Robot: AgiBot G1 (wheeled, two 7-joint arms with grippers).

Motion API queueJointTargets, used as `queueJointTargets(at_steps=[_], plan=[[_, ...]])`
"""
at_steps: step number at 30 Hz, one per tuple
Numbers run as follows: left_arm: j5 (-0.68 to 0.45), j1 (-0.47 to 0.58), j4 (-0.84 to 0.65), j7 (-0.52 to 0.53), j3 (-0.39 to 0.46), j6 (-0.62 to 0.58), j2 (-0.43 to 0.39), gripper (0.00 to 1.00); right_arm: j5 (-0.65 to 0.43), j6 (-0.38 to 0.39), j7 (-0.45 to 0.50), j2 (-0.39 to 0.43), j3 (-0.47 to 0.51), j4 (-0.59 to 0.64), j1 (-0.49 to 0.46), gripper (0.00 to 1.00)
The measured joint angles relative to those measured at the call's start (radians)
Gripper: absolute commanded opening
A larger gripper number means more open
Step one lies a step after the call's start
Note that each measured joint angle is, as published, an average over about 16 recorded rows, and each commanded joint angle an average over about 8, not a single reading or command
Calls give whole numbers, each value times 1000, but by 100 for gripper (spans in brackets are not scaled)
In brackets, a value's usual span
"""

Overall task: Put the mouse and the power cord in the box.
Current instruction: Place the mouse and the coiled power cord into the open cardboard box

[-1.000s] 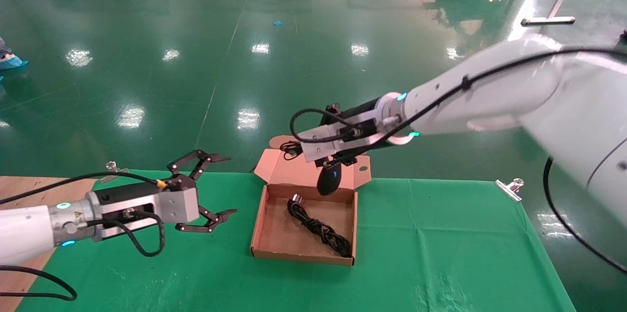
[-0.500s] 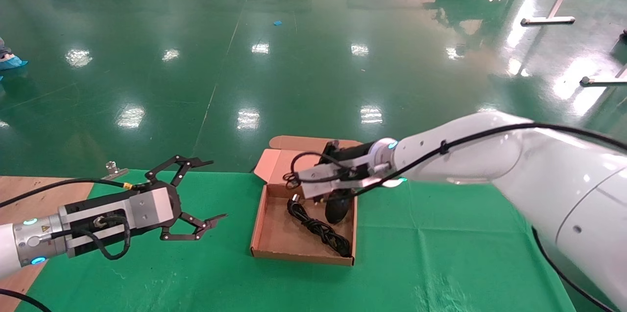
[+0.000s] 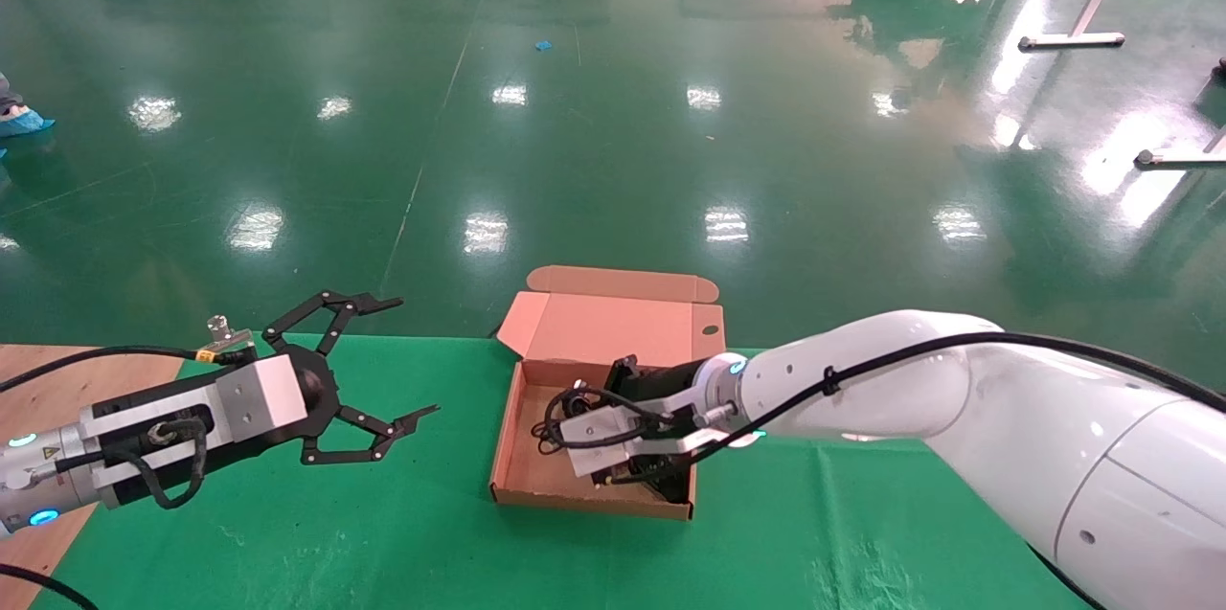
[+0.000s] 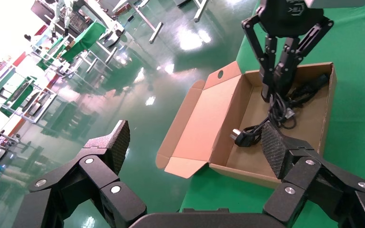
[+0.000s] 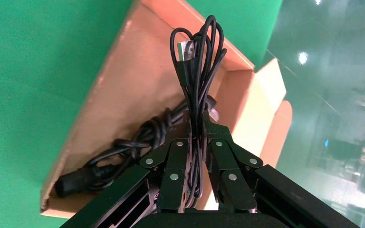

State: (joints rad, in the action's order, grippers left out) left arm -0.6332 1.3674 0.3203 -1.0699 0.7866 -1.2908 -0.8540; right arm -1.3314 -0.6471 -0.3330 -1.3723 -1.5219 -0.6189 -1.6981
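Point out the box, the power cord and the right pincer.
box (image 3: 613,327): head view, inner face of the open lid.
power cord (image 4: 245,133): left wrist view, on the plug end lying in the box.
right pincer (image 4: 276,81): left wrist view, midway between its fingertips, lowered into the box.

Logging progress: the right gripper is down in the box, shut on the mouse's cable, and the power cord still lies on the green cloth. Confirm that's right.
Not quite. The power cord already lies inside the box, as the left wrist view shows. The right gripper is indeed down in it, shut on the mouse's cable.
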Motion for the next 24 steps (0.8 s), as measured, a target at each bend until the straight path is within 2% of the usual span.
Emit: queueJointTargets(at_steps=[17, 18, 24], plan=[[-6, 25, -73, -26, 3, -41, -21, 100, -8, 12, 13, 4, -29, 9, 27, 1], [-6, 26, -76, -27, 3, -43, -22, 100, -6, 14, 13, 4, -28, 9, 28, 7], [-7, 31, -91, -32, 4, -52, -26, 100, 8, 27, 17, 4, -21, 5, 37, 82]])
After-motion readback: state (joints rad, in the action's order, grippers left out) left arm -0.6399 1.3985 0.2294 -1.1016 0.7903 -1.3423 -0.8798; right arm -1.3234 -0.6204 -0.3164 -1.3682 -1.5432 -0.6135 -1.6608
